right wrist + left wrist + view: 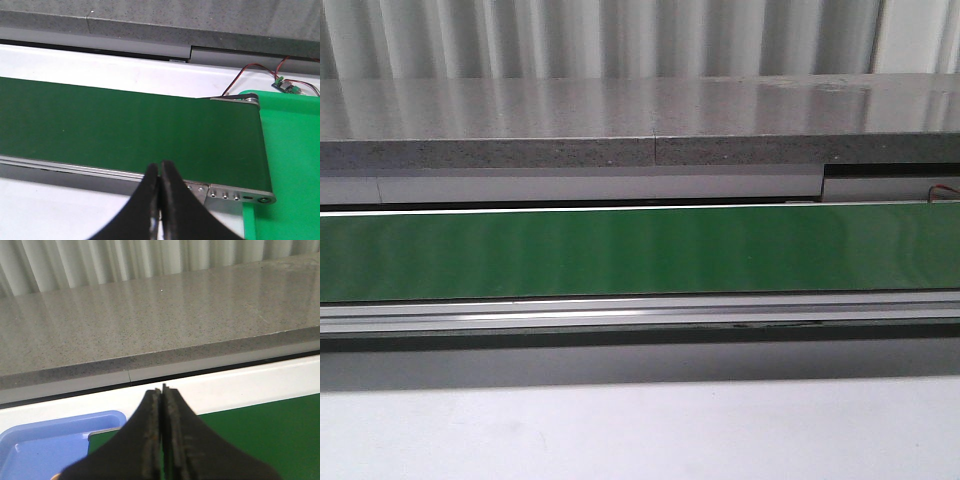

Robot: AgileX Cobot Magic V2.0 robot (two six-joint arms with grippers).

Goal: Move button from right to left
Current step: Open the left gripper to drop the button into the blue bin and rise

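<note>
Only an edge of the orange button is in view, in a blue tray at the bottom left of the left wrist view. My left gripper [162, 388] is shut with nothing between its black fingers; it hangs over the left end of the green conveyor belt [250, 435], beside the blue tray [45, 450]. My right gripper [159, 164] is also shut and empty, poised over the near metal rail [100, 172] of the belt [125, 125], close to the belt's right end. Neither gripper appears in the front view.
The green belt [640, 250] runs across the front view, with a grey stone ledge [640, 120] behind it and a white table surface [640, 430] in front. A green tray [292, 150] sits past the belt's right end, with a small wired circuit board [286, 85] behind it.
</note>
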